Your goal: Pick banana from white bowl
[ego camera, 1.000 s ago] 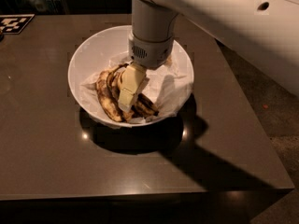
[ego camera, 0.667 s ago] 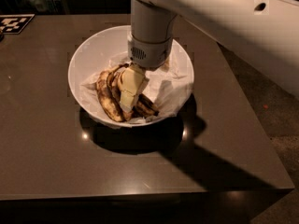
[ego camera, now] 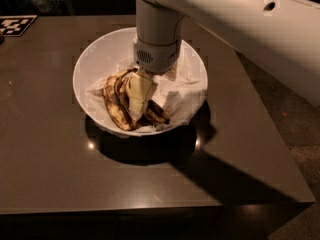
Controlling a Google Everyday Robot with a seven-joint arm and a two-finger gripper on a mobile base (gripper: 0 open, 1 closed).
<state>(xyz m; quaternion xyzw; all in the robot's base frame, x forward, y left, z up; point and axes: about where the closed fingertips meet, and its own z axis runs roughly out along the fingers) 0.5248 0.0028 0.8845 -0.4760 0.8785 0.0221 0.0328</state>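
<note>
The white bowl (ego camera: 84,66) stands on the dark table, left of centre in the camera view. A brown-spotted, overripe banana (ego camera: 113,109) lies in its lower left part on crumpled white paper (ego camera: 184,90). My gripper (ego camera: 138,96) reaches straight down into the bowl from the grey wrist (ego camera: 156,39) and rests on the banana's middle. Its pale tip covers part of the banana. The white arm runs off to the upper right.
The bowl stands on a dark brown table (ego camera: 45,154) whose front edge is near the bottom and whose right edge slants down at the right. A black-and-white marker (ego camera: 15,25) lies at the far left corner. Floor shows at right.
The gripper has edged slightly left over the banana. The bowl and the banana have not moved.
</note>
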